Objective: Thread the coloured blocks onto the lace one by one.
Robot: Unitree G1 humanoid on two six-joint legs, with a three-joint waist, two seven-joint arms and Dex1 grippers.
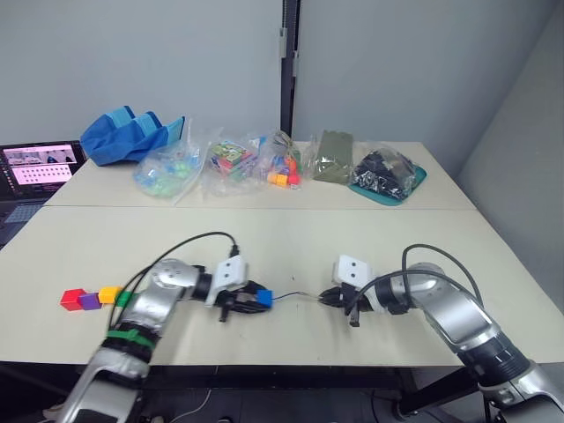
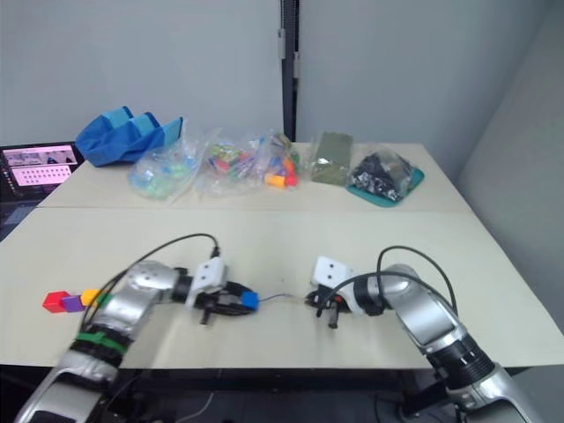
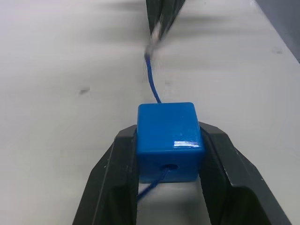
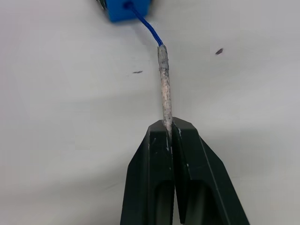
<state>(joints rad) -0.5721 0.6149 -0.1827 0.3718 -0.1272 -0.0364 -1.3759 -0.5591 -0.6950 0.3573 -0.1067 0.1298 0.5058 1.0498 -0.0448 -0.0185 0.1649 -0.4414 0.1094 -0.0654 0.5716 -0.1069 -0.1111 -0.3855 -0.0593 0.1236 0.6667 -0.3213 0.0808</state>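
1. The left gripper [image 3: 169, 154] is closed on the blue block [image 3: 169, 139], one black finger pressed to each side of it, low over the table [image 1: 291, 238].
2. The lace [image 3: 152, 84] passes through the blue block's hole and runs out of its far face toward the right gripper [image 4: 168, 131].
3. The right gripper's fingers are pinched together on the lace's pale stiff tip [image 4: 164, 84].
4. The red block [image 1: 72, 300], purple block [image 1: 90, 301], yellow-orange block [image 1: 109, 294] and green block [image 1: 123, 299] sit in a touching row near the left arm.
5. Clear bags of toy pieces [image 1: 231, 163] lie at the table's far side.
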